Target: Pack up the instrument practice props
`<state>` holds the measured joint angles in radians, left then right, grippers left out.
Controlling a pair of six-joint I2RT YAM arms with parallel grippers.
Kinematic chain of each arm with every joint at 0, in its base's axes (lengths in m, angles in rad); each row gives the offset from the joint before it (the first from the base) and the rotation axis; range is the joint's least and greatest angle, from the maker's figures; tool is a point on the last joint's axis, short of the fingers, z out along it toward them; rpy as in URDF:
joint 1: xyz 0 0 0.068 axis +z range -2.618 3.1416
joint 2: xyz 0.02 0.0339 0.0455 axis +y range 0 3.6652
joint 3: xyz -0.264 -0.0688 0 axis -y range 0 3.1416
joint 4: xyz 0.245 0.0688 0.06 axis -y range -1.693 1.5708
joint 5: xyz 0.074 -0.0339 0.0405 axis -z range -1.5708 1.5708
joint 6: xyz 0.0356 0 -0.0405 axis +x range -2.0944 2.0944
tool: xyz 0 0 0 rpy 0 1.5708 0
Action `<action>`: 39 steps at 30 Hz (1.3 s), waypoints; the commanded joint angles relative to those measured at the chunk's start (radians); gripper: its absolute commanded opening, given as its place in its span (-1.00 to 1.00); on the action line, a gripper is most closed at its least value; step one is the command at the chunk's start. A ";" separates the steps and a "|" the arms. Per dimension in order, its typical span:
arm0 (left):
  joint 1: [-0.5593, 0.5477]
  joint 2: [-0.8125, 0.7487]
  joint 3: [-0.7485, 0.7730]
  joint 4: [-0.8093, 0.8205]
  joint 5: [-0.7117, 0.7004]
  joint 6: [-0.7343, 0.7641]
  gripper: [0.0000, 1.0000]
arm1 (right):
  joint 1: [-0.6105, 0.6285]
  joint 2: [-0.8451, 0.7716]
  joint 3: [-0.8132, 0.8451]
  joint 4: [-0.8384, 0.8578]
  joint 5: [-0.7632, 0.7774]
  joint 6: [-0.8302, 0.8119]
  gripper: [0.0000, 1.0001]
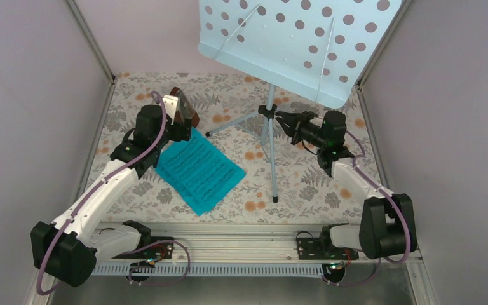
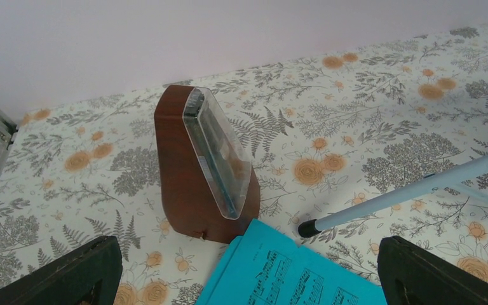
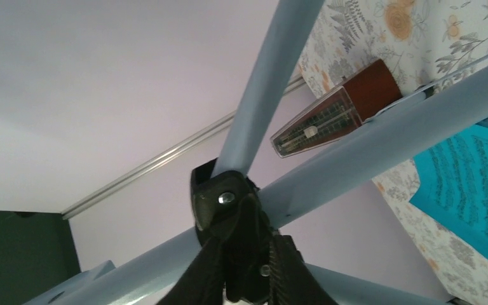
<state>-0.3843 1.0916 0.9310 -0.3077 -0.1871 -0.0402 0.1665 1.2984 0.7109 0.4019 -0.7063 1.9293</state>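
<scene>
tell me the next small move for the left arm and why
Probably ease the left gripper forward, to bring its fingers either side of the small reddish-brown pyramid metronome. Its jaws stand wide open, and the metronome stands upright just ahead, untouched. The right gripper is clamped on the hub of the pale blue perforated music stand, so the metronome falls to the left arm.

Smooth brown metronome (image 2: 178, 159) with clear plastic front, matt perforated metal stand (image 1: 273, 49), thin paper sheet (image 1: 200, 168).
</scene>
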 commanded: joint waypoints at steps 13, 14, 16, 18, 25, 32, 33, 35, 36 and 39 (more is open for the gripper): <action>-0.008 0.010 -0.003 0.022 0.008 0.009 1.00 | -0.010 0.053 -0.003 0.090 -0.033 -0.032 -0.68; -0.008 0.009 -0.002 0.021 0.008 0.009 1.00 | -0.013 0.059 0.001 0.095 -0.039 -0.034 -0.70; -0.008 0.009 -0.001 0.021 0.009 0.009 1.00 | -0.016 0.070 0.008 0.109 -0.056 -0.042 -0.82; -0.010 0.008 -0.001 0.022 0.008 0.010 1.00 | -0.018 0.074 0.006 0.103 -0.061 -0.063 -0.92; -0.009 0.007 -0.002 0.021 0.010 0.009 1.00 | -0.023 0.051 -0.024 0.068 -0.013 -0.292 -0.92; -0.010 0.010 0.000 0.022 0.020 0.008 1.00 | -0.017 -0.058 0.030 -0.082 0.160 -0.894 -0.92; -0.009 0.008 0.000 0.022 0.023 0.008 1.00 | -0.017 -0.078 0.025 -0.083 0.186 -0.955 -0.92; -0.011 0.005 -0.002 0.026 0.030 0.009 1.00 | -0.015 -0.113 -0.002 -0.048 0.209 -1.065 -0.92; -0.013 0.003 -0.004 0.029 0.033 0.011 1.00 | -0.015 -0.128 -0.016 -0.020 0.211 -1.116 -0.92; -0.014 0.001 -0.007 0.029 0.032 0.012 1.00 | -0.012 -0.150 -0.055 0.052 0.210 -1.254 -0.92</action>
<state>-0.3912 1.0931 0.9310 -0.3073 -0.1707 -0.0391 0.1513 1.1992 0.6888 0.3431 -0.5785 1.0241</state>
